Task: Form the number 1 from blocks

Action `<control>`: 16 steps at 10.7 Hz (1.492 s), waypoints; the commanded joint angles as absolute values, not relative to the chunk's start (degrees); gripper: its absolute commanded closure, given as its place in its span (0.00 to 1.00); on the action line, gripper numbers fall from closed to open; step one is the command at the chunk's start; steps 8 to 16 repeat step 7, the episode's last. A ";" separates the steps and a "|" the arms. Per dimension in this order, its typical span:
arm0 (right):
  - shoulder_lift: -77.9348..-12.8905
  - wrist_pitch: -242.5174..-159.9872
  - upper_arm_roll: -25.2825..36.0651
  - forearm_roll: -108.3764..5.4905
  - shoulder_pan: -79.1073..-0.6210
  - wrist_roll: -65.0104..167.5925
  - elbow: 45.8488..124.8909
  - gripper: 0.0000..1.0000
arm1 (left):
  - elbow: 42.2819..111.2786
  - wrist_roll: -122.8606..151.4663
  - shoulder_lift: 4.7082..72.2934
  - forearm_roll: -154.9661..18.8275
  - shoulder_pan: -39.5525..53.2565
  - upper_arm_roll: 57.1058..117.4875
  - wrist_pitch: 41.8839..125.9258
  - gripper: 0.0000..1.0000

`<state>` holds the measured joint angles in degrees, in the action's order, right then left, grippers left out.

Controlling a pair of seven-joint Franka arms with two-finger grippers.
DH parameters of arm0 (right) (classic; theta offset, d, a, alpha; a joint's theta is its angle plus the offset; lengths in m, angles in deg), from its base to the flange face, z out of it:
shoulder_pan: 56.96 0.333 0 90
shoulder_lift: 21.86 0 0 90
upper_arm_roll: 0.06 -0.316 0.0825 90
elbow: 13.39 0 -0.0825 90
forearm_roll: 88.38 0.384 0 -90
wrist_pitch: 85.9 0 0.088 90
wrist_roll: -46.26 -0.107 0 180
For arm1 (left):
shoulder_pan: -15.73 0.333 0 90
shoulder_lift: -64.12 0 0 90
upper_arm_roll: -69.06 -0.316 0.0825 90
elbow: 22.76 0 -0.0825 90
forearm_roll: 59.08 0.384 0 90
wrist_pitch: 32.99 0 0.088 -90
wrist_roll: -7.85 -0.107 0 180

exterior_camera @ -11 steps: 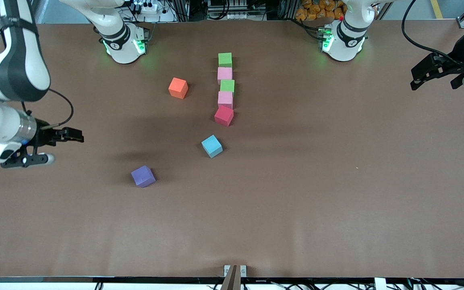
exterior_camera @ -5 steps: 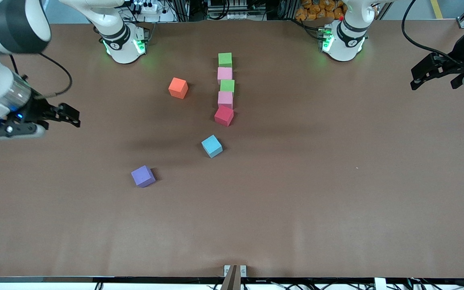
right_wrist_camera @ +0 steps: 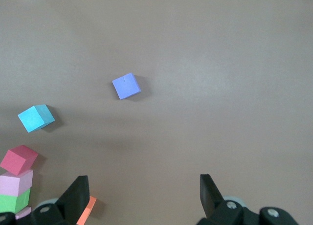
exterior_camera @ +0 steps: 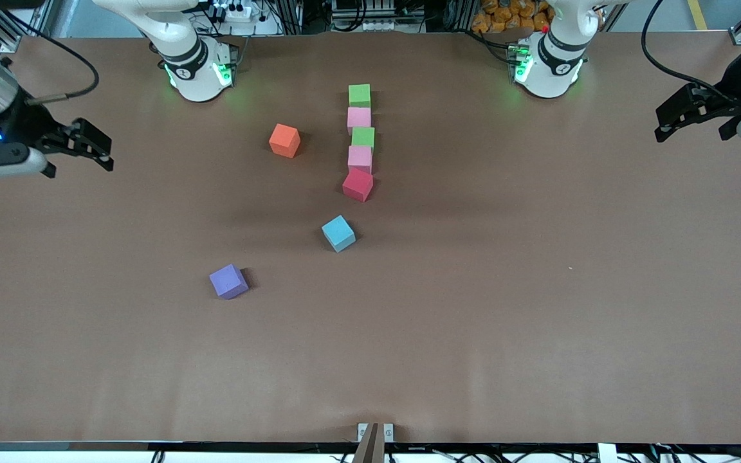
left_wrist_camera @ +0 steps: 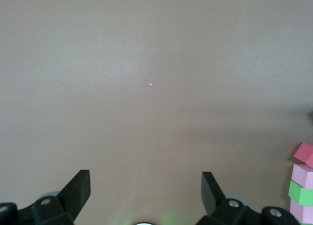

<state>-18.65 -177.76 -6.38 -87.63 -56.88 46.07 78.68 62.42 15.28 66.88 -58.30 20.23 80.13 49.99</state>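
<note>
Five blocks form a line on the table: green [exterior_camera: 359, 95], pink [exterior_camera: 359, 119], green [exterior_camera: 363, 137], pink [exterior_camera: 359, 159] and red [exterior_camera: 357, 184], the red one nearest the front camera and slightly turned. An orange block [exterior_camera: 285, 140] sits beside the line toward the right arm's end. A blue block [exterior_camera: 338, 233] and a purple block [exterior_camera: 228, 281] lie apart, nearer the camera. My right gripper [exterior_camera: 81, 149] hangs open and empty over bare table at the right arm's end. My left gripper [exterior_camera: 692, 122] waits open and empty at the left arm's end.
The brown table [exterior_camera: 473, 308] spreads wide around the blocks. Both arm bases [exterior_camera: 200, 71] [exterior_camera: 547, 64] stand along its edge farthest from the camera. A small bracket [exterior_camera: 375, 432] sits at the edge nearest the camera.
My right gripper has pulled away from the purple block toward its base and the table's end. The blocks and the left arm have not moved.
</note>
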 commanded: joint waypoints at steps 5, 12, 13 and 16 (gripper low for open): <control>-19.75 -176.16 -6.03 -88.20 -56.79 44.76 75.91 0.00 | 61.62 14.27 67.20 -57.32 20.12 80.05 48.74 0.00; -19.75 -175.90 -6.03 -88.20 -56.87 44.68 76.17 0.00 | 61.71 14.27 67.20 -57.41 20.12 79.96 48.74 0.00; -19.75 -175.90 -6.03 -88.20 -56.87 44.68 76.17 0.00 | 61.71 14.27 67.20 -57.41 20.12 79.96 48.74 0.00; -19.75 -175.90 -6.03 -88.20 -56.87 44.68 76.17 0.00 | 61.71 14.27 67.20 -57.41 20.12 79.96 48.74 0.00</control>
